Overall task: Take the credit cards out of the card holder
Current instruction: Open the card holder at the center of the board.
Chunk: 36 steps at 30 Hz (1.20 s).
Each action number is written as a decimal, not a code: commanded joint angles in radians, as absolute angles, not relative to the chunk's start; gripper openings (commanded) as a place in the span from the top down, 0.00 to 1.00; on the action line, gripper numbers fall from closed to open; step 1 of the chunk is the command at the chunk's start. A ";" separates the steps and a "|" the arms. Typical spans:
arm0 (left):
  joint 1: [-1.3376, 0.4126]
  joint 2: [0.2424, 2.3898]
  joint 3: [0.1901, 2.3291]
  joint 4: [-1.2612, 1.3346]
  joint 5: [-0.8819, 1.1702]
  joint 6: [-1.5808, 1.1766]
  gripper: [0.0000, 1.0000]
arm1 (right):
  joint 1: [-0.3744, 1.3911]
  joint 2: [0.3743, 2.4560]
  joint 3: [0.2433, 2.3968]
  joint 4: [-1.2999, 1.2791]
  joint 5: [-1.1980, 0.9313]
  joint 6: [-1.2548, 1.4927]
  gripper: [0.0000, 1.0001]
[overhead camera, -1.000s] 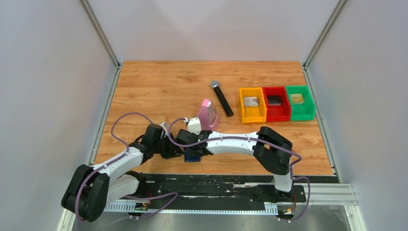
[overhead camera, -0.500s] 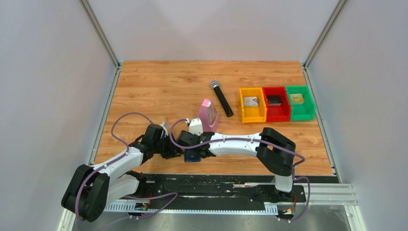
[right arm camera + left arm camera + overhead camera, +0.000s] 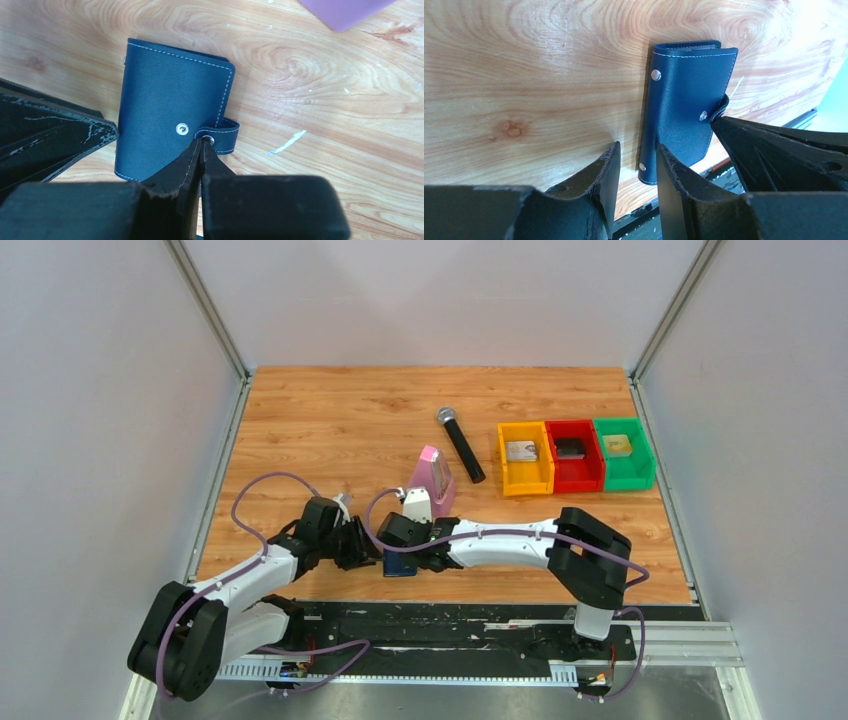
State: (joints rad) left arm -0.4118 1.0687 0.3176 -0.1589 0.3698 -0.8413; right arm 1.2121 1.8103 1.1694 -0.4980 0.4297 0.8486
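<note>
Card holder (image 3: 400, 563) lies flat and closed on the table (image 3: 330, 420), near the front edge, right between my two grippers. Its long axis runs roughly front-back, away from the near edge. In the left wrist view the spine edge with its rivets is on the left side of the holder (image 3: 684, 100) and the snap tab (image 3: 720, 107) is on the right. The tab (image 3: 222, 135) is unsnapped and curls off the cover beside the silver stud. White stitching runs along the edges.

Left gripper (image 3: 370, 556) comes in from the left, with the arm low and the forearm angled out from its base. Its jaws are partly apart. The holder's near spine corner sits in the gap (image 3: 638, 150); one finger (image 3: 609, 170) is clear of it, and nothing is clamped.

The right arm is stretched leftward across the near table, elbow out on the right, forearm about level. Right gripper (image 3: 201, 142) has its fingers pressed together, with the tips closed on the end of the tab.

Further back are a pink metronome (image 3: 433, 478), a black microphone (image 3: 461, 445), and orange (image 3: 524, 458), red (image 3: 573, 455) and green (image 3: 622, 453) bins.
</note>
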 commanded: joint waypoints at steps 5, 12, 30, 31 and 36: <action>-0.410 1.059 0.364 -0.159 0.384 -0.818 0.58 | 1.186 1.730 1.136 -0.580 0.492 0.934 0.88; -0.410 1.073 0.391 -0.152 0.411 -0.791 0.52 | 1.183 1.680 1.097 -0.584 0.514 0.959 0.74; -0.416 1.084 0.389 -0.141 0.433 -0.811 0.50 | 1.166 1.635 1.004 -0.355 0.464 0.831 0.40; -0.416 1.084 0.388 -0.142 0.433 -0.812 0.50 | 1.165 1.642 1.002 -0.351 0.468 0.831 0.40; -0.417 1.075 0.384 -0.141 0.431 -0.819 0.50 | 1.161 1.679 1.010 -0.340 0.488 0.826 0.40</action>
